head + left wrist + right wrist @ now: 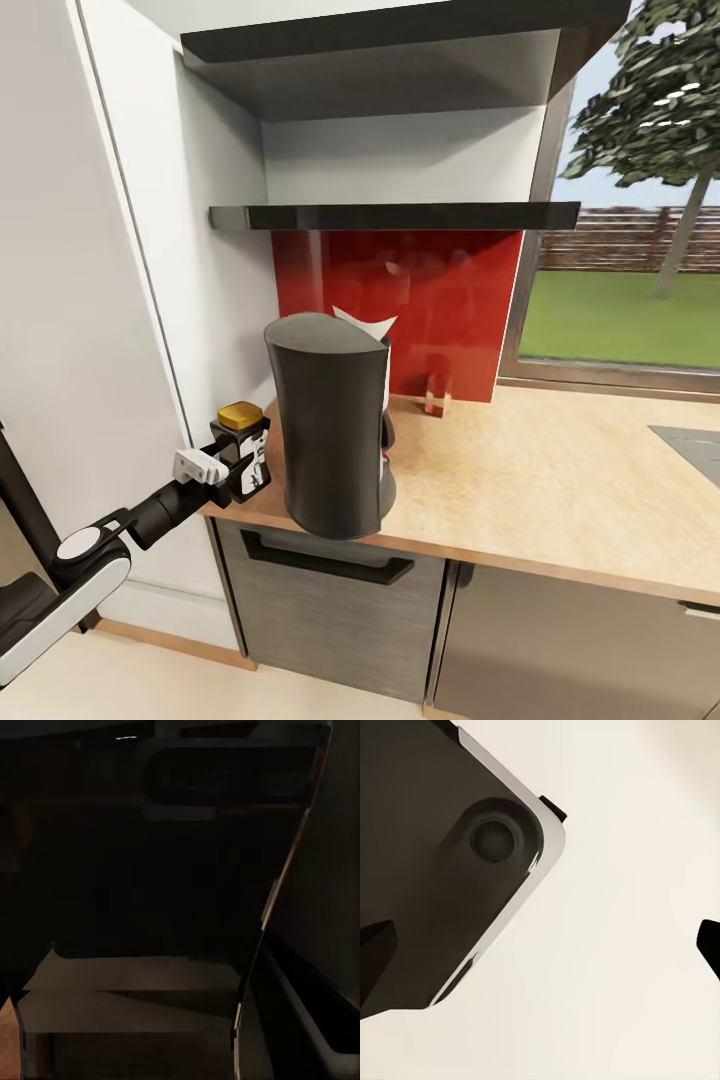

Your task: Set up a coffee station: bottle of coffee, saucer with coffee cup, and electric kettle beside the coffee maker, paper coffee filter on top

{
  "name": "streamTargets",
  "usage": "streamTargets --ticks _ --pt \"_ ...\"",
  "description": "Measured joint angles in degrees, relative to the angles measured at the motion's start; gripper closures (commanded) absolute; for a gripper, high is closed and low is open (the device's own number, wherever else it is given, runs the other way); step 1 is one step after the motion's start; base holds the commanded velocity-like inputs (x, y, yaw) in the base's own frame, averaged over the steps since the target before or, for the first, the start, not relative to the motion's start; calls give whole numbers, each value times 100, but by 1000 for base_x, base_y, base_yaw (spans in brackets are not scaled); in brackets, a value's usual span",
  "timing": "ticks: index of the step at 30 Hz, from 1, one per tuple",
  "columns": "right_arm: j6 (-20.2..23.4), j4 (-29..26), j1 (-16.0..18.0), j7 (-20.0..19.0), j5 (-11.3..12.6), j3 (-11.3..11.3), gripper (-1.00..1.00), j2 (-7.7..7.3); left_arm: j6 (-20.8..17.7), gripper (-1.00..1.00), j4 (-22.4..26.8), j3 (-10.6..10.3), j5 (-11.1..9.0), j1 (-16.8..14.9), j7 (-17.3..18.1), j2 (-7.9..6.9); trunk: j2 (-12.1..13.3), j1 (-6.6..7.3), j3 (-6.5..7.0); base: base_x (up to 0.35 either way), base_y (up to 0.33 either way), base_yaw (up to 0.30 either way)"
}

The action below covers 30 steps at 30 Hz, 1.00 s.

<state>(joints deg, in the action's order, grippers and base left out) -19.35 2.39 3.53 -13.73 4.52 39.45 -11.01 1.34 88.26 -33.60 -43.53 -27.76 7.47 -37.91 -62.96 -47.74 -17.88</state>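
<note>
One left gripper (243, 462) pinches the bottle of coffee (246, 448) at the countertop's (540, 480) left edge, just beside the coffee maker (328, 425); whether the right gripper is closed I cannot tell.

One coffee maker (328, 425), one bottle of coffee (245, 447), one paper coffee filter (366, 325), two black shelves (395, 215), one bench (540, 480), one end effector (238, 458) in sight
</note>
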Motion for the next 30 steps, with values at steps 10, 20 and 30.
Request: streamTargets --ticks 10,20,30 --pt "0 0 0 0 0 0 -100 0 0 100 0 0 0 0 0 0 -201 -110 -90 0 0 0" --pt "0 -2 0 0 0 0 -100 0 0 100 0 0 0 0 0 -1 -442 -242 -198 0 0 0" --pt "0 -3 0 0 0 2 -100 0 0 100 0 1 -1 -1 0 -1 -483 -264 -216 0 0 0"
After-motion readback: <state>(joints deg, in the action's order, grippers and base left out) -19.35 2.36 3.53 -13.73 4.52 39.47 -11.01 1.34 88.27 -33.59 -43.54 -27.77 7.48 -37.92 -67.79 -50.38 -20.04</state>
